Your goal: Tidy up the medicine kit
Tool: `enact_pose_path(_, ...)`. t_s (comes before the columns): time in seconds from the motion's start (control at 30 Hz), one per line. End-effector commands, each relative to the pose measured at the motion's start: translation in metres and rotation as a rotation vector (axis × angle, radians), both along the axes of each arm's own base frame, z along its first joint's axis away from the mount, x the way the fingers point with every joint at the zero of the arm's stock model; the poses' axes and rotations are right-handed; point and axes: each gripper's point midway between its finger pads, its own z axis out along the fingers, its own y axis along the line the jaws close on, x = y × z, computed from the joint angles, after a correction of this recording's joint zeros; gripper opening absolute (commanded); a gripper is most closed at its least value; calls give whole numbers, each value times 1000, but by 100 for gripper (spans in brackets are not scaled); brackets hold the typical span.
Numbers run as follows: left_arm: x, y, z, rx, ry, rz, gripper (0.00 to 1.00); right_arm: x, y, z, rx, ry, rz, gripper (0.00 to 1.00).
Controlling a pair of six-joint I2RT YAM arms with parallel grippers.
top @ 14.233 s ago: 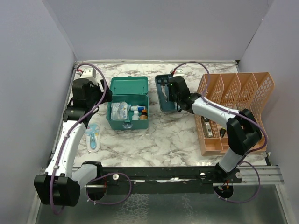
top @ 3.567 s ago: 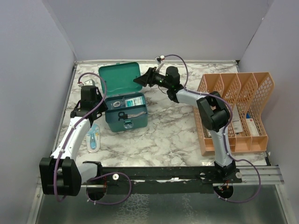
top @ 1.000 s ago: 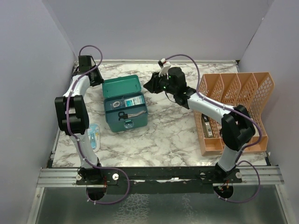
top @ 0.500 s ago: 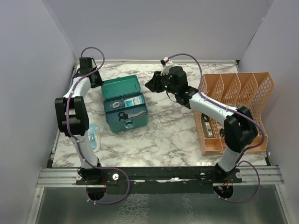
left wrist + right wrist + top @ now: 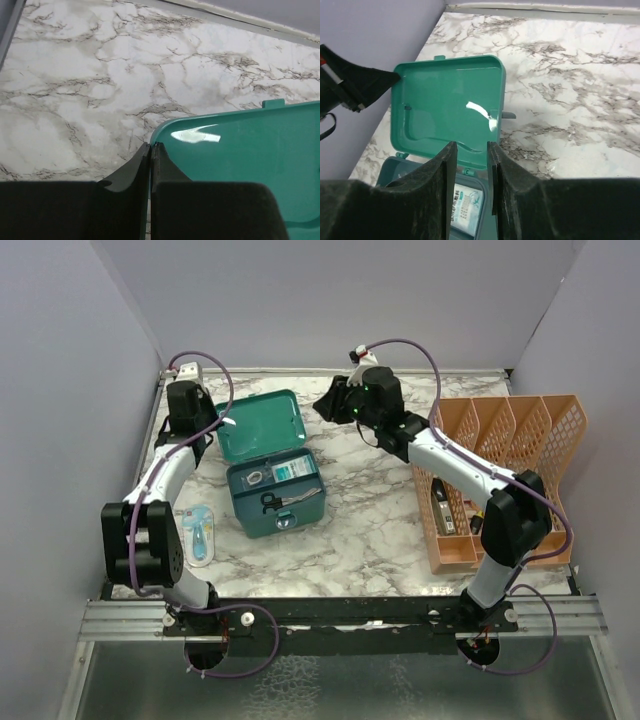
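Note:
The teal medicine kit point(image 5: 277, 496) stands open on the marble table, its lid point(image 5: 258, 424) tipped back. Its insert tray holds black scissors point(image 5: 270, 502), a printed packet point(image 5: 291, 470) and a roll of tape. My left gripper point(image 5: 220, 424) is at the lid's left corner. In the left wrist view its jaws point(image 5: 151, 145) are shut on the lid's rim point(image 5: 240, 150). My right gripper point(image 5: 326, 406) hovers open above the lid's far right side. In the right wrist view point(image 5: 470, 146) nothing is between the fingers, and the lid point(image 5: 447, 107) lies below.
An orange mesh file rack point(image 5: 500, 475) holding small boxes stands at the right. A blue blister-packed item point(image 5: 200, 532) lies on the table left of the kit. Grey walls close in the left, back and right sides.
My left gripper came down to the lid's corner and shut on it. The kit turned and shifted towards the front. My right gripper widened slightly.

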Motion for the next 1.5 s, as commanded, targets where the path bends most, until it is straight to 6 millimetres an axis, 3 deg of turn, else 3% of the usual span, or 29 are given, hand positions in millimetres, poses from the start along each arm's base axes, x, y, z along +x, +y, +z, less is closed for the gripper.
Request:
enact_pose_path(0.0, -2, -6, 45, 81, -238, -20, 0, 7, -9, 8, -69, -38, -62, 35)
enact_pose_path(0.13, -21, -22, 64, 145, -378, -82, 0, 6, -9, 15, -102, -75, -50, 48)
enact_pose_path(0.37, -54, -60, 75, 305, -537, -205, 0, 4, 6, 25, -116, -94, -1, 52)
enact_pose_path(0.7, -83, -72, 91, 351, -655, -266, 0, -14, 11, 31, -191, -159, 122, 53)
enact_pose_path(1.0, -107, -82, 98, 447, -776, -355, 0, -57, 15, 48, -406, -447, 510, 63)
enact_pose_path(1.13, -113, -89, 105, 475, -841, -399, 0, -58, 15, 59, -482, -527, 583, 66)
enact_pose_path(1.33, -120, -100, 105, 539, -889, -485, 0, -52, 20, 53, -585, -565, 679, 69)
enact_pose_path(1.47, -122, -103, 106, 561, -910, -507, 0, -63, 25, 38, -631, -569, 842, 71)
